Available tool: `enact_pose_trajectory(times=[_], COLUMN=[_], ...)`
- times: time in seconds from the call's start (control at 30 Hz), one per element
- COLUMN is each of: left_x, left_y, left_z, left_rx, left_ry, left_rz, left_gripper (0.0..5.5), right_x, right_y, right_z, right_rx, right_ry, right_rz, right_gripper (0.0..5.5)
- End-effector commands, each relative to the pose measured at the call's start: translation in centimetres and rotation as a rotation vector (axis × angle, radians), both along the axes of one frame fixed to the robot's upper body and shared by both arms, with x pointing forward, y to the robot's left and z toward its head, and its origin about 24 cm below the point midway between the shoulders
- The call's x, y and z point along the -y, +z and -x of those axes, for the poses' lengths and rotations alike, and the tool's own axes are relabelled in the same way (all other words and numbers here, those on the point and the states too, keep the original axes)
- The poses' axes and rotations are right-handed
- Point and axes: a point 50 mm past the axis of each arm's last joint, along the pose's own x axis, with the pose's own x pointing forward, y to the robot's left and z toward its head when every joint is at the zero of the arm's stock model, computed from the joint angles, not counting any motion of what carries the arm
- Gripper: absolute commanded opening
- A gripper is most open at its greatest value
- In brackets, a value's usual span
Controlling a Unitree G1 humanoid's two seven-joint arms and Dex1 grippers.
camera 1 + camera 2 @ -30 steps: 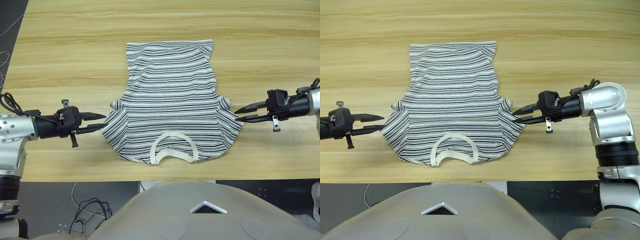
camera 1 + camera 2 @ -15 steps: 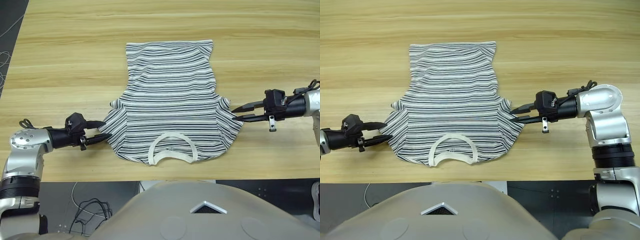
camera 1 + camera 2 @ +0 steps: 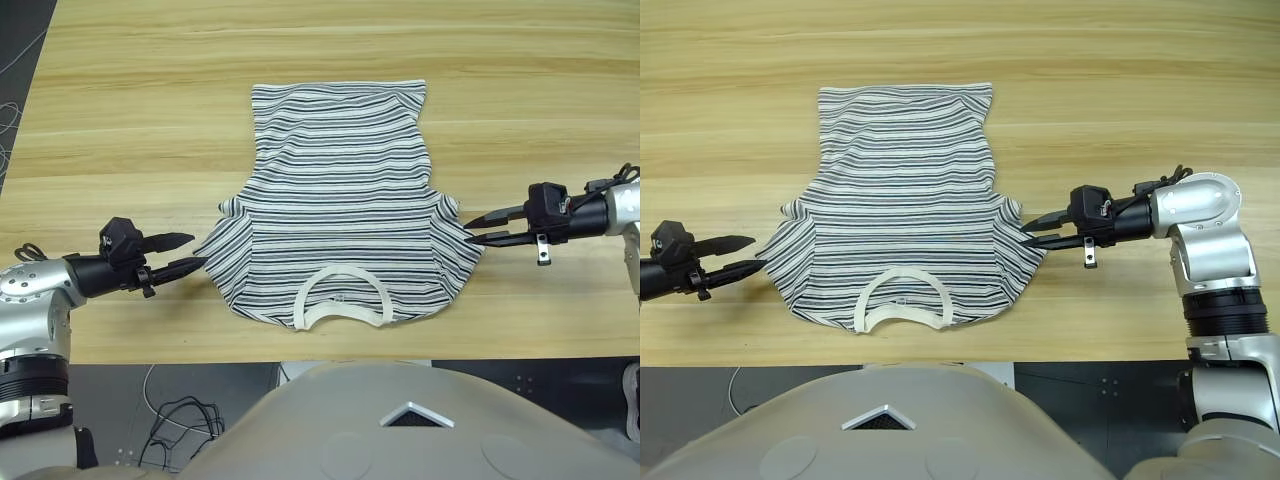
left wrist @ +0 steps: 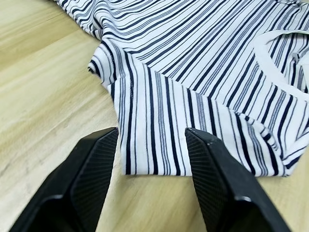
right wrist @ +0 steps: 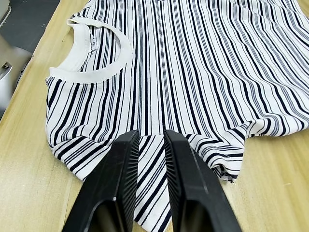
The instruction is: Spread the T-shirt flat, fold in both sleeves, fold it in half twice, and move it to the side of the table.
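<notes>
A black-and-white striped T-shirt (image 3: 340, 180) lies face up on the wooden table (image 3: 120, 110), its white collar (image 3: 343, 298) toward me and its hem at the far end. Both short sleeves are spread out to the sides. My left gripper (image 3: 193, 251) is low at the left sleeve's edge and open; in the left wrist view the sleeve hem (image 4: 152, 162) lies between its wide-spread fingers (image 4: 91, 169). My right gripper (image 3: 478, 226) is at the right sleeve's tip, open with only a narrow gap, and striped cloth (image 5: 150, 169) shows in that gap.
The table's front edge (image 3: 150, 352) runs just below the collar. Dark floor with loose cables (image 3: 185, 415) lies beyond it and past the table's left end. Bare wood surrounds the shirt on the left, right and far sides.
My left gripper dipped toward the front of the sleeve with its fingers nearly together, then ended lower and a little outward, opened wide. My right gripper crept slightly inward toward the right sleeve.
</notes>
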Motion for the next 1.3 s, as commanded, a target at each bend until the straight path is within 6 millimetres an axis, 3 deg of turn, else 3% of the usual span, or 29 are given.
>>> enact_pose_trajectory(times=[0.03, 0.27, 0.83, 1.03, 1.3], left_x=[-0.1, 0.2, 0.1, 0.4, 2.0], left_y=[-1.4, -3.2, -1.8, -1.0, 2.7], left_z=[0.0, 0.5, 0.3, -0.2, -0.9], left_rx=[-0.047, -0.101, -0.086, -0.045, 0.038], left_ry=[0.015, 0.001, -0.025, -0.027, -0.078], left_rz=[-0.057, -0.097, -0.038, -0.002, 0.183], left_gripper=[2.57, 2.57, 0.14, 0.14, 0.14], right_x=[0.1, 0.1, 0.0, -0.1, -0.3], right_y=[0.0, -0.1, -0.1, -0.3, -0.4], right_z=[0.0, 0.0, -0.1, -0.1, -0.1], right_rx=[0.015, 0.014, 0.012, 0.013, 0.014], right_ry=[-0.004, -0.002, 0.004, 0.003, 0.005], right_rz=[0.012, 0.018, 0.023, 0.02, 0.017], right_gripper=[0.95, 0.95, 0.95, 0.95, 0.95])
